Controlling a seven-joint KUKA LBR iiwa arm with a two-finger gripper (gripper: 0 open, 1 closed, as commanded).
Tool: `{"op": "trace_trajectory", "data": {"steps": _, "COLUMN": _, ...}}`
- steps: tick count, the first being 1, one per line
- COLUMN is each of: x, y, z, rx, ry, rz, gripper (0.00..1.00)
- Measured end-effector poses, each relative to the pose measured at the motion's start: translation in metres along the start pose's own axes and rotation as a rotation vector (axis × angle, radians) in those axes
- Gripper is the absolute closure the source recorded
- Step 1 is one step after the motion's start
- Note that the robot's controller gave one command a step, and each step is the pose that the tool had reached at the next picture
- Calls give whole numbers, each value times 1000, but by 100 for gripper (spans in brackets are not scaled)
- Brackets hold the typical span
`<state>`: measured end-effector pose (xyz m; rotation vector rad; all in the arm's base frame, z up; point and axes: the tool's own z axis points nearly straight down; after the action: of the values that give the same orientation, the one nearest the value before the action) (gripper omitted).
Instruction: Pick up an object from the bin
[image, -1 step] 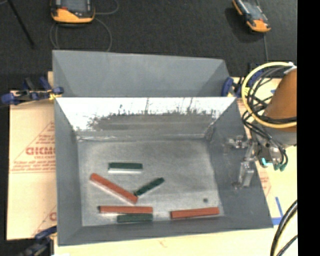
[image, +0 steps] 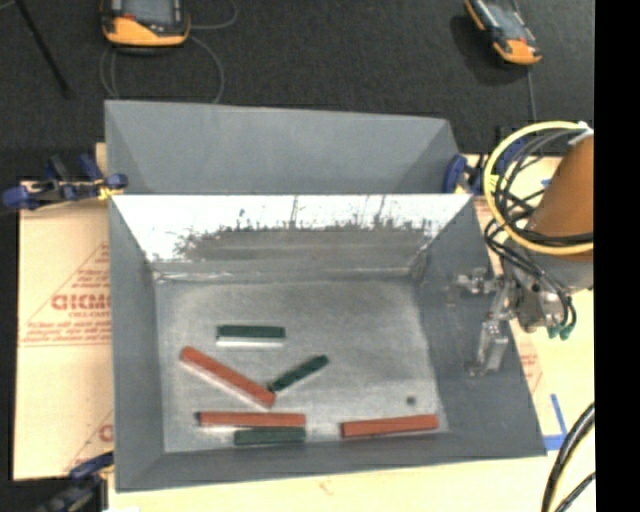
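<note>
My gripper (image: 491, 342) hangs over the bin's sloped right wall, above the floor, with nothing seen in it. The loose thing nearest to it is a red-brown flat bar (image: 390, 427), lying along the front edge of the floor, down and to the left of the gripper. A short dark green stick (image: 298, 373) lies tilted near the middle of the floor. A small dark speck (image: 410, 402) sits just above the red-brown bar.
On the left half of the floor lie a dark green bar on a white strip (image: 250, 335), a long red-brown bar set diagonally (image: 227, 377), another red-brown bar (image: 250, 420) and a dark green bar (image: 268, 436) near the front. The arm's orange cover and cables stand at the right.
</note>
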<state>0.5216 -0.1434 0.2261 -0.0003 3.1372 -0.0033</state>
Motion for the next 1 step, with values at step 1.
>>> {"op": "trace_trajectory", "data": {"steps": 1, "x": 7, "y": 23, "z": 43, "rx": 0, "ry": -2, "rz": -145, "gripper": 0}}
